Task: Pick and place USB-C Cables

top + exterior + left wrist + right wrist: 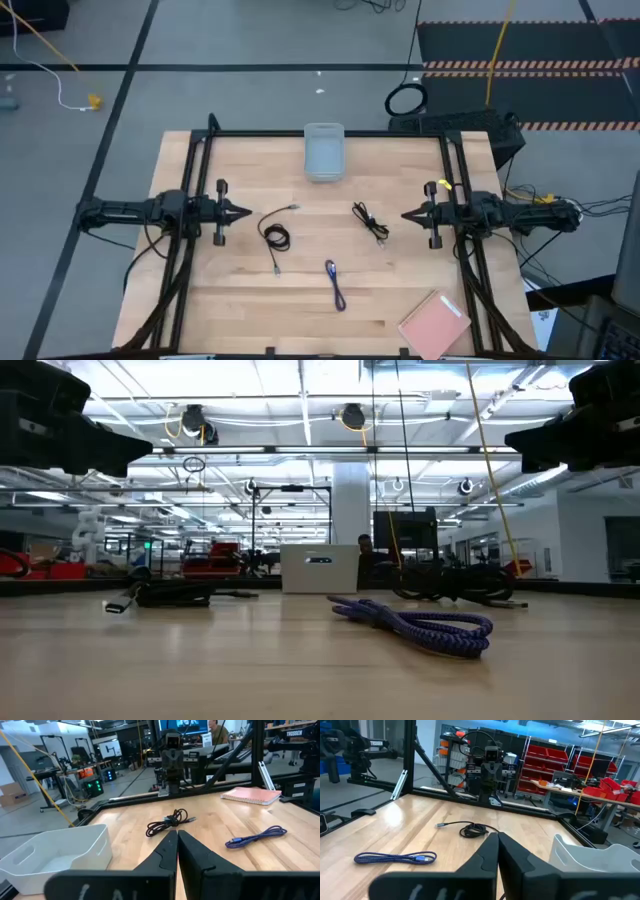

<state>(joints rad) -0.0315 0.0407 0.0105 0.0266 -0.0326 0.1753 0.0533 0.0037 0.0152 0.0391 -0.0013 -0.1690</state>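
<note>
Nothing picked yet: all three USB-C Cables lie loose on the counter (230, 300).

Your left gripper (246, 212) and right gripper (406, 214) hover pressed together. One black cable (275, 235) lies just ahead of the left, another (370, 220) just ahead of the right, the blue-purple cable (335, 283) between them. Next, you'd likely spread one gripper, descend, and carry to the bin (324, 152).

My table (230, 300) is pale blond wood with a faint grain. Two of the USB-C Cables are black (275, 236) (370, 221), the third blue-purple (335, 284) (speckled like braid in the low view). The bin (324, 152) is pale grey-white, the notebook (435, 324) salmon pink.
</note>
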